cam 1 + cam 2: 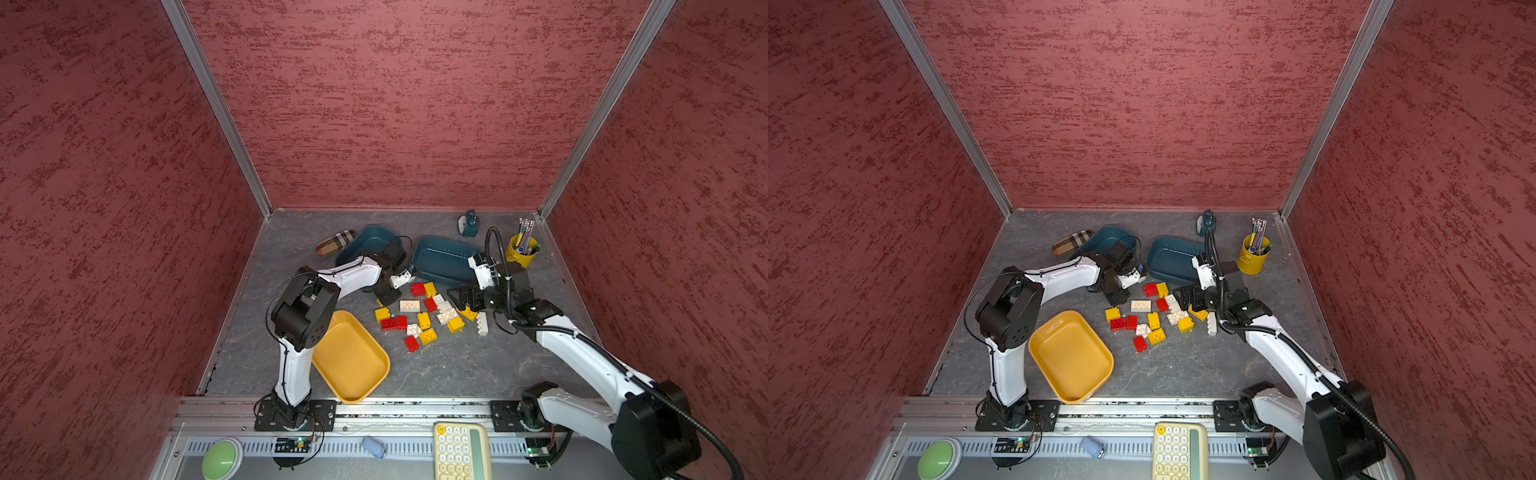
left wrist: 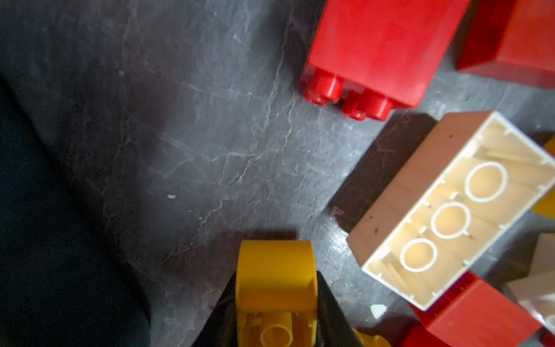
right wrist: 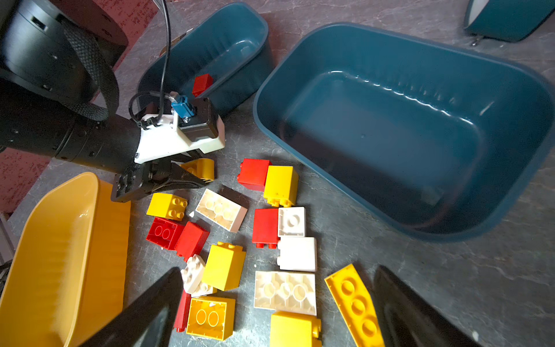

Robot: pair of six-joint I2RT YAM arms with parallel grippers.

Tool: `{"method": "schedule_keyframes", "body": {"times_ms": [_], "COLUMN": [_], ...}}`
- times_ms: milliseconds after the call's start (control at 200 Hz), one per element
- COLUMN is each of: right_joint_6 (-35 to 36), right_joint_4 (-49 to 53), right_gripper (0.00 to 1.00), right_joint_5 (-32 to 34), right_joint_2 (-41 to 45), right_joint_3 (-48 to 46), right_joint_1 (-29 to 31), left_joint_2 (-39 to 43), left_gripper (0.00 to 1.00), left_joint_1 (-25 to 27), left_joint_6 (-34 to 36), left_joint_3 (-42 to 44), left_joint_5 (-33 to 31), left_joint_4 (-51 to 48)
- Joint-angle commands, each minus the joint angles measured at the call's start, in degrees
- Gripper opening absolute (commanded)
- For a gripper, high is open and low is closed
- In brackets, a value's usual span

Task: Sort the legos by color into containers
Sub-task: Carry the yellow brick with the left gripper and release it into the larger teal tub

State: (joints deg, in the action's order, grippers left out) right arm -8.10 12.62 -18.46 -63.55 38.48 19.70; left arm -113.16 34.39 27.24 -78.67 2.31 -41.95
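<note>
Left pincer (image 2: 276, 303) tight on rounded yellow brick (image 2: 276, 264), edge of lego pile (image 1: 424, 320); right pincer (image 3: 279, 272) wide, probably overhead.

Left claw (image 2: 276, 285) pinches yellow lego (image 2: 274, 258); right claw (image 3: 279, 270) gaping; both arms stretched forward.

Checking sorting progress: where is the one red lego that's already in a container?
The red lego lies inside the left teal tray, beside the left arm, seen only in the right wrist view.
</note>
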Motion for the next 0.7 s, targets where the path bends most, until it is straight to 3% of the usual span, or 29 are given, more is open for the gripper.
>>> {"method": "schedule_keyframes", "body": {"times_ms": [0, 321, 696], "right_joint_6": [0.74, 0.8, 1.16], "right_joint_4": [-1.81, -1.77, -1.65], "right_gripper": [0.99, 0.99, 0.99], "right_joint_5": [-0.1, 0.19, -1.8], "right_joint_2": [-0.09, 0.0, -1.27], "right_joint_3": [-0.31, 0.91, 4.89], "right_joint_1": [-0.1, -2.57, -8.21], "left_joint_2": [2.7, 3.87, -7.67], "left_gripper": [0.24, 0.25, 0.25], "left_joint_1": [-0.29, -0.07, 0.96], "left_joint_6": [-1.64, -7.61, -18.04], "left_joint_3": [-2.38, -12.48, -27.98], "left_joint_5": [2.25, 6.95, 13.23], "left_joint_4": [-1.33, -4.2, 4.74]}}
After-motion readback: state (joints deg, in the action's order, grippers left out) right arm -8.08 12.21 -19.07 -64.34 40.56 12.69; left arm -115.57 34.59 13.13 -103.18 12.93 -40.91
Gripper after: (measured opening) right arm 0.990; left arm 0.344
